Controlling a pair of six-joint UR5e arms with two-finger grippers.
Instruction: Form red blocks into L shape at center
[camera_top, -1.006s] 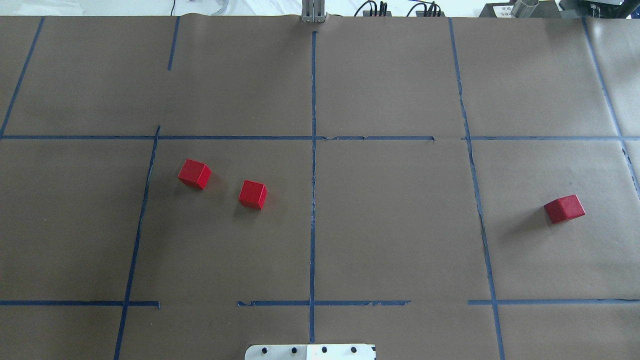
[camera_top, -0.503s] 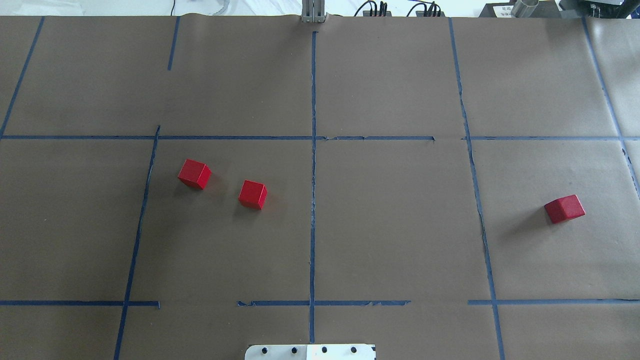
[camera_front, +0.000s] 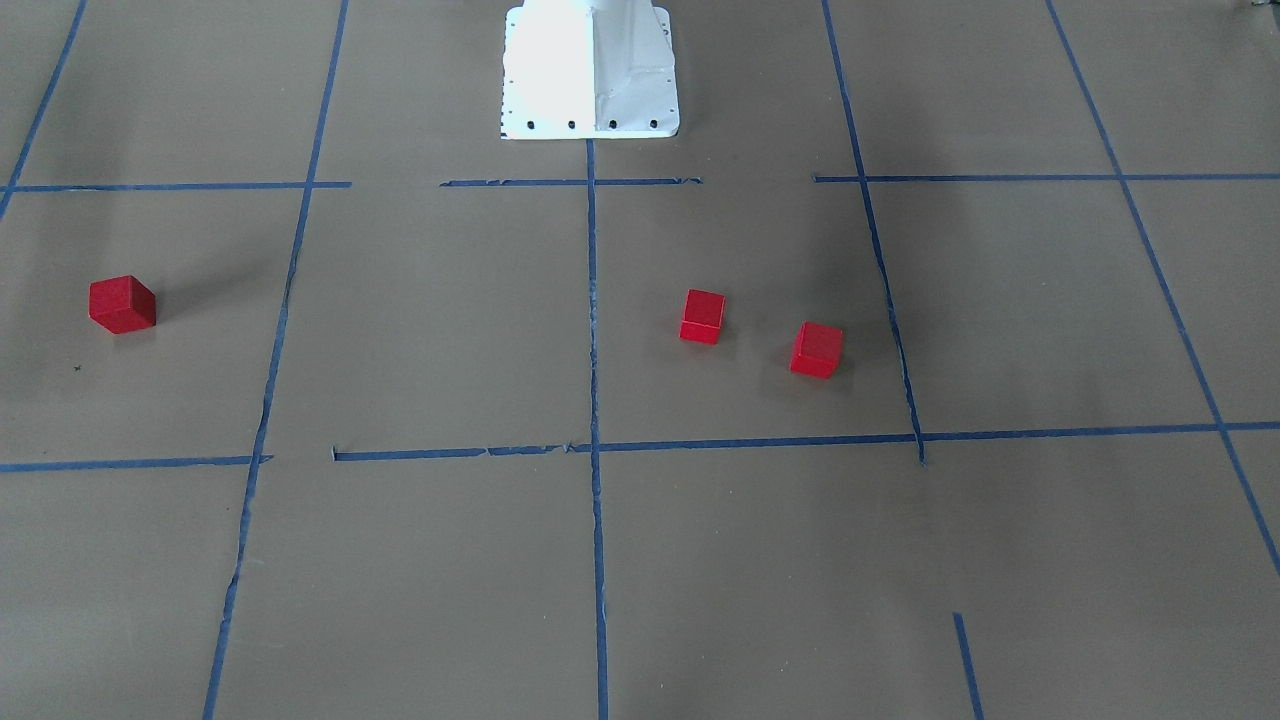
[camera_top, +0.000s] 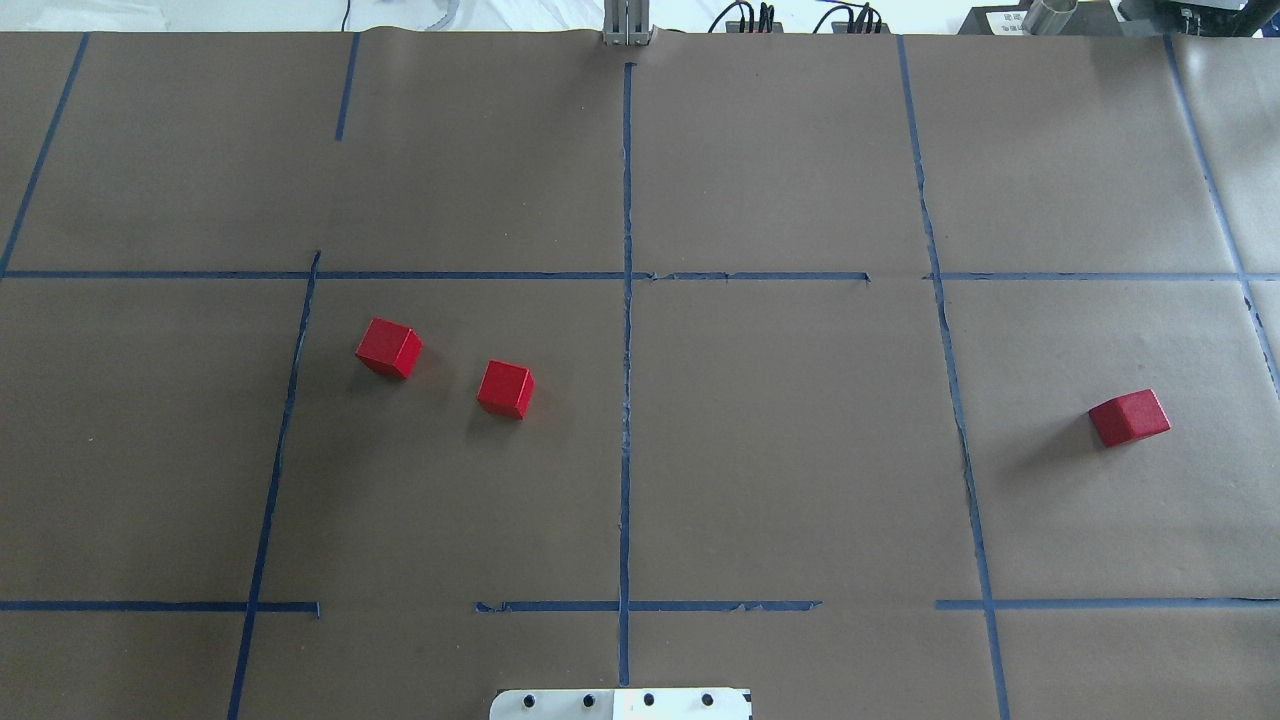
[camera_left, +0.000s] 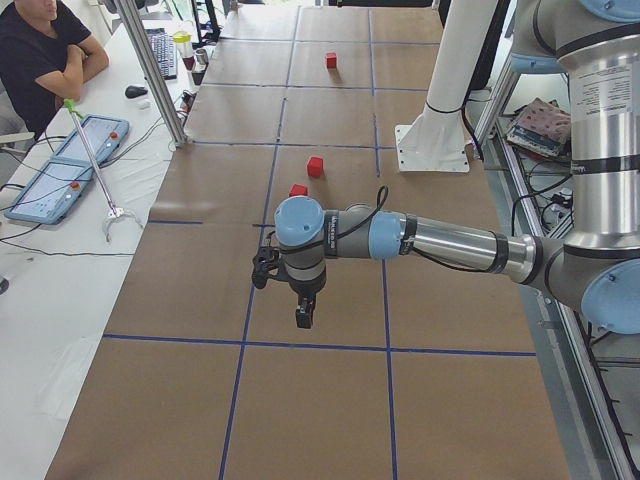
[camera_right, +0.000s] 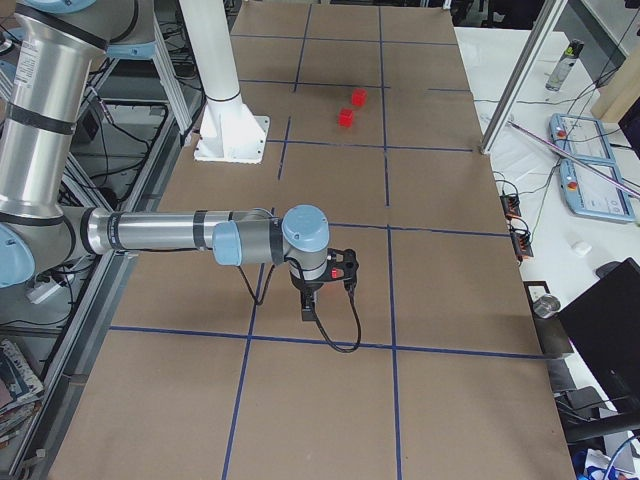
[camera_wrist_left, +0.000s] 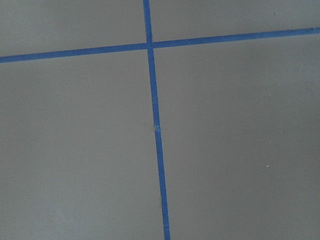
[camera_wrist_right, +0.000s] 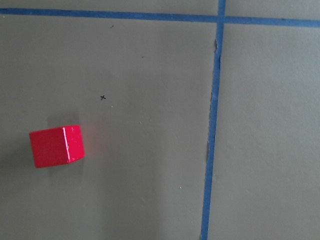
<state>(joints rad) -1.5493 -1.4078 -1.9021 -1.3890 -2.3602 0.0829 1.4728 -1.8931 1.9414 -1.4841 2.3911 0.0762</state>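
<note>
Three red blocks lie apart on the brown paper. Two sit in the left half of the center square (camera_top: 780, 440), one (camera_top: 389, 348) near its left tape line and one (camera_top: 505, 389) closer to the middle line. The third (camera_top: 1129, 418) lies in the outer right square and also shows in the right wrist view (camera_wrist_right: 56, 146). My left gripper (camera_left: 303, 315) and my right gripper (camera_right: 309, 310) hang above the paper and show only in the side views. I cannot tell whether either is open or shut. Neither touches a block.
The white robot base (camera_front: 590, 70) stands at the table's near edge on the middle tape line. A seated person (camera_left: 40, 50), a metal post (camera_left: 160, 75) and control boxes (camera_left: 65, 165) are beside the table.
</note>
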